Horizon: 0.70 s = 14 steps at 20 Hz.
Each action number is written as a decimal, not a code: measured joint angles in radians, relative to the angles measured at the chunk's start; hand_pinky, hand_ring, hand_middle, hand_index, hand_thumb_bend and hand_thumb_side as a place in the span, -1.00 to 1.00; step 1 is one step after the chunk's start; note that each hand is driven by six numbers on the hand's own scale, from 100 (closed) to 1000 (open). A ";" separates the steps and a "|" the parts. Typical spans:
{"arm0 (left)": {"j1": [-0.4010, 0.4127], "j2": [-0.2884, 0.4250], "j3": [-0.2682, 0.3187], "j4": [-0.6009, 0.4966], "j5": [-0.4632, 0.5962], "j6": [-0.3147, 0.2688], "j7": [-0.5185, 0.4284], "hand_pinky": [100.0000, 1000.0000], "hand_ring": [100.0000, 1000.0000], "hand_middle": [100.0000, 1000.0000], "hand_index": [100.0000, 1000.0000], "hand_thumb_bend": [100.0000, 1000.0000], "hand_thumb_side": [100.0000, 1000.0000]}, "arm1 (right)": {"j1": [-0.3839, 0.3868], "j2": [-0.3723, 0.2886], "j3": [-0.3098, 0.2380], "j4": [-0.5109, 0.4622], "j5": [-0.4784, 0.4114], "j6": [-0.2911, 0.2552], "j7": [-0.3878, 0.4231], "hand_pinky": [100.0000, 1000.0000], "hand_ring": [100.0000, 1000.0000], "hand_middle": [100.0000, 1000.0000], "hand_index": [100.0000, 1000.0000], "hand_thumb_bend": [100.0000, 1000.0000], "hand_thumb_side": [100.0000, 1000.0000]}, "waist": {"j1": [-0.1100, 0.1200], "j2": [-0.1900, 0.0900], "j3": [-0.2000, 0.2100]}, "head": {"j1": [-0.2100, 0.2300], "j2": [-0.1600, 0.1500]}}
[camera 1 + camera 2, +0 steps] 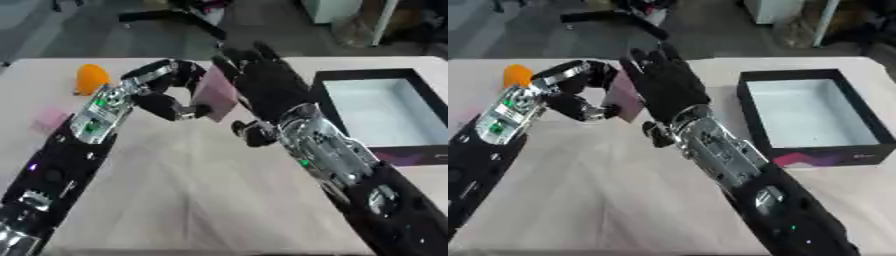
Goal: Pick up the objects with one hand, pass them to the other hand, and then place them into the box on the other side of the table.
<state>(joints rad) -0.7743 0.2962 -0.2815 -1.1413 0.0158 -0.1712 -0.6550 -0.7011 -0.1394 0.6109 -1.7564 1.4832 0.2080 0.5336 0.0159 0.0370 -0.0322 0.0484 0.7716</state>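
Here the left hand pinches a pink block against the spread right hand; released early, it could slip between them.

**Grey floor behind a pale table**

A pale, beige-pink table fills most of the view. Beyond its far edge a grey floor is seen. On that floor, just past the table's middle, a dark piece of equipment with a long black bar is made out. To the far right of the table a white cabinet and a white pole are shown. Even, soft light is cast over the table.
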 measured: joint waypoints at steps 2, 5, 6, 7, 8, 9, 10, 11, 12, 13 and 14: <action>-0.005 -0.005 -0.007 0.007 0.022 0.017 -0.021 0.34 -0.18 -0.35 -0.23 -0.37 -0.76 | -0.005 0.000 0.003 0.000 0.000 -0.009 0.006 1.00 0.78 0.93 1.00 -0.22 -1.00 | 0.001 0.000 -0.001 | 0.001 0.000; -0.011 -0.007 -0.013 0.011 0.051 0.038 -0.045 0.35 -0.18 -0.35 -0.23 -0.37 -0.76 | -0.013 0.000 0.008 0.000 0.003 -0.022 0.018 1.00 0.78 0.94 1.00 -0.32 -1.00 | 0.001 0.000 -0.001 | 0.002 0.000; -0.011 -0.007 -0.014 0.014 0.059 0.045 -0.053 0.34 -0.18 -0.35 -0.23 -0.38 -0.77 | -0.013 0.000 0.010 0.000 0.004 -0.026 0.022 1.00 0.78 0.94 1.00 -0.35 -1.00 | 0.002 0.000 -0.002 | 0.002 0.000; -0.012 -0.007 -0.015 0.017 0.069 0.054 -0.061 0.34 -0.18 -0.35 -0.23 -0.38 -0.77 | -0.015 0.000 0.012 0.000 0.005 -0.029 0.025 1.00 0.77 0.94 1.00 -0.37 -1.00 | 0.002 0.000 -0.002 | 0.003 0.000; -0.014 -0.007 -0.017 0.021 0.079 0.063 -0.071 0.34 -0.18 -0.35 -0.23 -0.38 -0.78 | -0.018 0.000 0.014 0.000 0.007 -0.033 0.028 1.00 0.77 0.94 1.00 -0.39 -1.00 | 0.003 0.000 -0.002 | 0.003 0.000; -0.016 -0.007 -0.019 0.026 0.091 0.073 -0.080 0.34 -0.18 -0.35 -0.23 -0.38 -0.78 | -0.021 -0.001 0.017 0.000 0.007 -0.035 0.031 1.00 0.77 0.94 1.00 -0.40 -1.00 | 0.004 0.000 -0.002 | 0.003 0.000; -0.017 -0.007 -0.019 0.028 0.101 0.082 -0.089 0.34 -0.18 -0.35 -0.23 -0.38 -0.78 | -0.021 -0.001 0.019 0.000 0.007 -0.038 0.033 1.00 0.77 0.94 1.00 -0.42 -1.00 | 0.005 0.000 -0.002 | 0.003 0.000; -0.018 -0.007 -0.019 0.032 0.111 0.090 -0.096 0.34 -0.18 -0.36 -0.24 -0.38 -0.78 | -0.022 -0.001 0.020 0.000 0.006 -0.040 0.035 1.00 0.77 0.94 1.00 -0.43 -1.00 | 0.005 0.000 -0.002 | 0.003 0.000; -0.018 -0.007 -0.019 0.033 0.118 0.098 -0.101 0.34 -0.18 -0.35 -0.24 -0.38 -0.79 | -0.024 -0.001 0.023 0.000 0.006 -0.043 0.037 1.00 0.76 0.93 1.00 -0.46 -1.00 | 0.005 0.000 -0.002 | 0.003 0.000; -0.018 -0.007 -0.019 0.034 0.124 0.104 -0.105 0.34 -0.18 -0.35 -0.24 -0.38 -0.79 | -0.026 -0.001 0.024 0.000 0.004 -0.044 0.039 1.00 0.76 0.93 1.00 -0.47 -1.00 | 0.005 0.000 -0.001 | 0.003 0.000; -0.018 -0.007 -0.019 0.035 0.129 0.111 -0.108 0.34 -0.18 -0.35 -0.24 -0.38 -0.79 | -0.027 -0.002 0.025 0.000 0.001 -0.046 0.042 1.00 0.76 0.91 0.96 -0.53 -1.00 | 0.005 0.000 -0.001 | 0.003 0.000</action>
<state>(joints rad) -0.7926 0.2888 -0.3005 -1.1062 0.1451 -0.0603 -0.7634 -0.7283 -0.1412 0.6356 -1.7565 1.4846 0.1618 0.5753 0.0208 0.0375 -0.0335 0.0510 0.7716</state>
